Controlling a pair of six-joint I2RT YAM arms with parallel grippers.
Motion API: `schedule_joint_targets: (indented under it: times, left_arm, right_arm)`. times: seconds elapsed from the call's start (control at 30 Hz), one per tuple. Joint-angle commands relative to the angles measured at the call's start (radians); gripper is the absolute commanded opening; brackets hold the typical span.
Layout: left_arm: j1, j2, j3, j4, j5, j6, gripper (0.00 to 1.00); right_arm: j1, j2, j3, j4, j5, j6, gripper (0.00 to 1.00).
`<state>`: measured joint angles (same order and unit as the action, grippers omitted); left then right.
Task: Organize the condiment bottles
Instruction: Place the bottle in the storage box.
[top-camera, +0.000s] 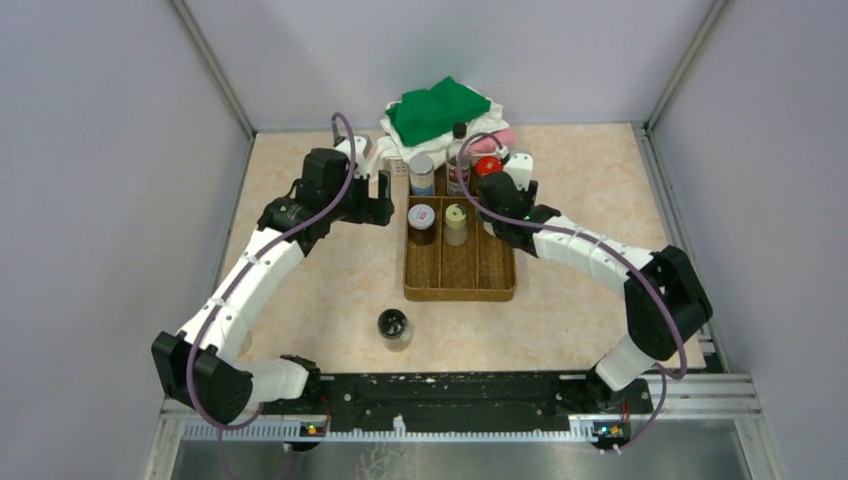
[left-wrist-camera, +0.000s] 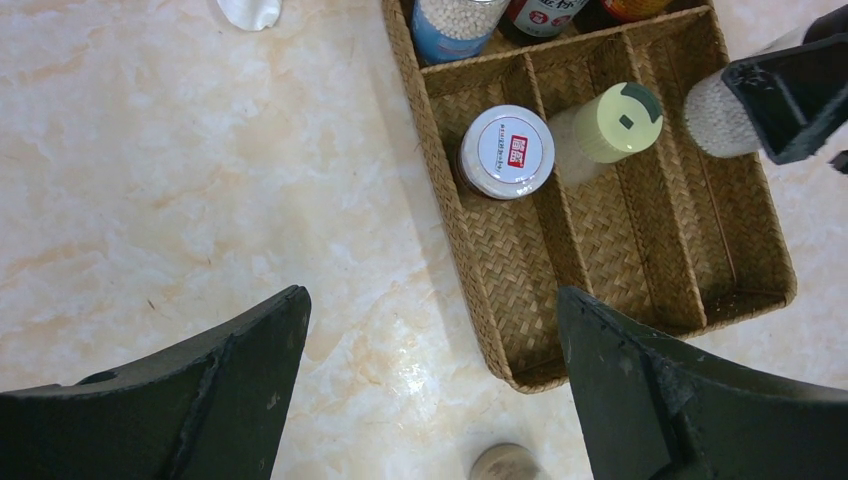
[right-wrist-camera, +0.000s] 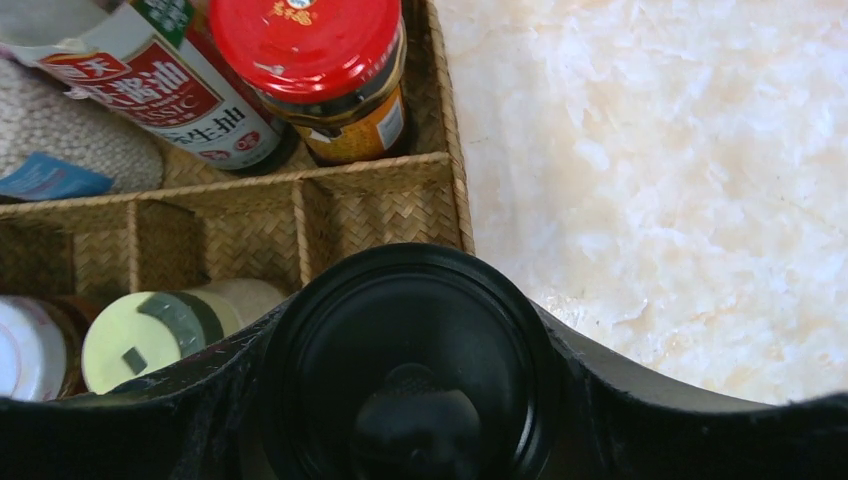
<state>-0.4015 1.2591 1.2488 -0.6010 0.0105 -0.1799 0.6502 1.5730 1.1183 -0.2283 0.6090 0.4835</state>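
The brown divided tray holds a grey-lidded bottle, the tall black-capped red-labelled bottle and a red-lidded jar in its far row. A white-lidded jar and a yellowish-lidded bottle stand just nearer. My right gripper is shut on a black-lidded bottle of pale grains, held over the tray's right compartment. My left gripper is open and empty above the table, just left of the tray. Another black-lidded jar stands on the table in front of the tray.
A pile of green and white cloths lies behind the tray at the back wall. A corner of the white cloth lies on the table left of the tray's far end. Enclosure walls stand to the left, right and back.
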Motion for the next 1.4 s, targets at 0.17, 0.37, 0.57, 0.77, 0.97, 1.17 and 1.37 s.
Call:
schedule_joint_targets:
  times: [0.17,0.37,0.57,0.77,0.97,1.17,1.37]
  left_arm:
    - [0.003,-0.073,0.005,-0.028,0.034,0.018,0.99]
    - [0.003,-0.076,-0.003,-0.025,0.028,0.028,0.99]
    - [0.003,-0.068,-0.004,-0.017,0.027,0.026,0.99]
    - [0.003,-0.070,-0.009,-0.013,0.020,0.022,0.99]
    - [0.003,-0.067,-0.018,-0.008,0.022,0.015,0.99]
    - [0.003,-0.070,-0.016,-0.006,0.015,0.010,0.99]
    - [0.003,-0.076,-0.025,-0.005,0.010,0.003,0.99]
  right_arm:
    - [0.045,0.102,0.032,0.096,0.277,0.168,0.28]
    - [0.044,0.159,0.026,0.217,0.294,0.115,0.29]
    - [0.042,0.233,0.072,0.245,0.282,0.078,0.29]
    - [0.041,0.248,0.069,0.249,0.269,0.080,0.31]
    - [0.040,0.229,0.049,0.240,0.256,0.091,0.61]
    - [0.041,0.181,0.005,0.233,0.240,0.102,0.73]
    - [0.043,0.133,-0.035,0.238,0.222,0.100,0.85]
